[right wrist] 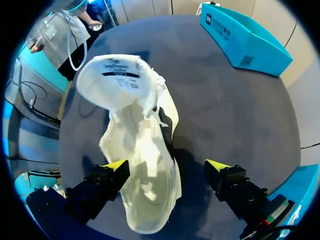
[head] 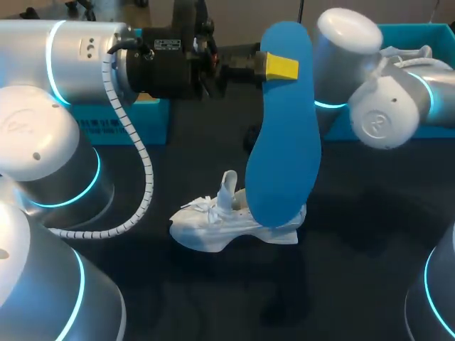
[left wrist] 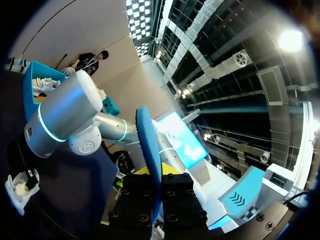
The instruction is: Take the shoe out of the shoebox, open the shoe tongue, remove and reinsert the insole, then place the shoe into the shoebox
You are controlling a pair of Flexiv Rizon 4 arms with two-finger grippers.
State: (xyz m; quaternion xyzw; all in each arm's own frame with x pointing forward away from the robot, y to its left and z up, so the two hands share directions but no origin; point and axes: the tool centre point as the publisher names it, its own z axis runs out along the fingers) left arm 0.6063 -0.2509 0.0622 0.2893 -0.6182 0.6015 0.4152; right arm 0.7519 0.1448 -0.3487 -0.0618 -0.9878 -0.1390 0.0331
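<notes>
A white shoe (head: pixel 234 224) stands upright on the dark table, its tongue (right wrist: pixel 117 80) pulled up and open. High above it my left gripper (head: pixel 281 66) is shut on the top of the blue insole (head: pixel 284 142), which hangs down in front of the shoe. In the left wrist view the insole (left wrist: pixel 149 145) stands edge-on between the fingers of the left gripper (left wrist: pixel 155 185). My right gripper (right wrist: pixel 166 165) hangs open just over the shoe (right wrist: pixel 145 165), one fingertip (right wrist: pixel 115 165) against its side. In the head view the insole hides that gripper.
A blue shoebox (head: pixel 426 32) stands at the back right behind my right arm (head: pixel 384 106), with something white inside. Another blue box part (head: pixel 128 121) sits at the back left, under my left arm.
</notes>
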